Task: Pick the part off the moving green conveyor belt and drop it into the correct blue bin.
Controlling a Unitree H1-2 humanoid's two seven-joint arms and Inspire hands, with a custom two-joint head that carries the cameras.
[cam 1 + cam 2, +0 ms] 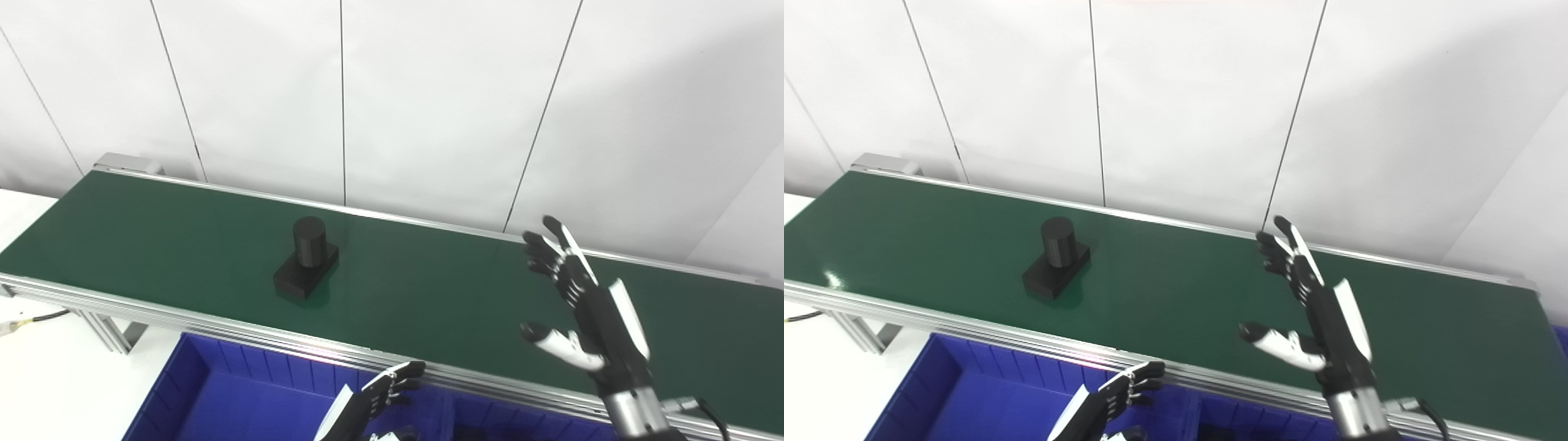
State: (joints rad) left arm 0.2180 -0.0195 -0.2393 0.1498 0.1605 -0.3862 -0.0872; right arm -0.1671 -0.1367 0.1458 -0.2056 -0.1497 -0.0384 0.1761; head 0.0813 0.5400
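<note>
Blue bin [202, 392] along the bottom edge, left of centre, with the left hand [373, 398] low over it, fingers loosely curled, holding nothing. Further up, at lower right, right hand [582, 306] raised over the green conveyor belt [429, 288], fingers spread, thumb out, empty. Beyond, mid-left of frame, black part [306, 260] standing on the belt, well apart from both hands: 1 upright cylinder on 1 flat block. Probably rigid, light, smooth plastic; best pinched around the cylinder.
</note>
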